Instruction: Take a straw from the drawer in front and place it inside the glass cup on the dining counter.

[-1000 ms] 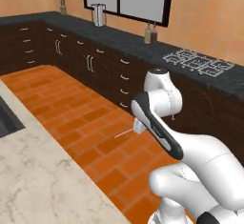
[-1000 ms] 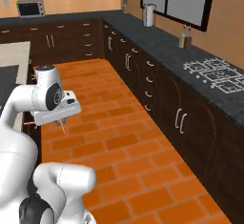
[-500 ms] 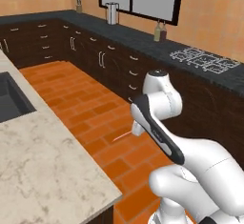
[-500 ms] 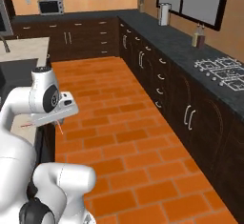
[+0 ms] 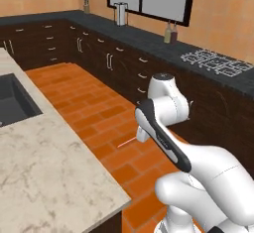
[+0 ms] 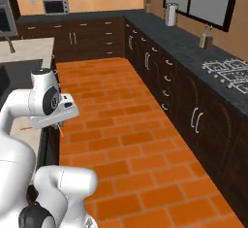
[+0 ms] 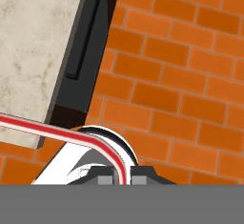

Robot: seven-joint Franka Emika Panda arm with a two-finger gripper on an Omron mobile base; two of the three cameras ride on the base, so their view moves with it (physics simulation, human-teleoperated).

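Jaws pinch the thin, bent red-and-white straw [image 7: 52, 130] above orange brick floor [image 7: 181, 75], beside the marbled dining counter [image 7: 33, 46].

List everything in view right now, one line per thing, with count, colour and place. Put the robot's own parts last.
straw: one, pinkish-red, clamped in the gripper, sticking out sideways over the brick floor.
dining counter: one, light beige marbled top, to the robot's left.
sink: one, dark, built into the dining counter.
black counter: one, speckled black, running along the walls over dark cabinets.
stove burners: one set, grey, on the black counter.
microwave: one, silver, on the far counter.
bottles: two, one yellowish-green and one dark red, on the black counter under the window.
canister: one, silver, near the window.
floor: orange brick, between the counters.
gripper: one, dark-tipped, shut on the straw.
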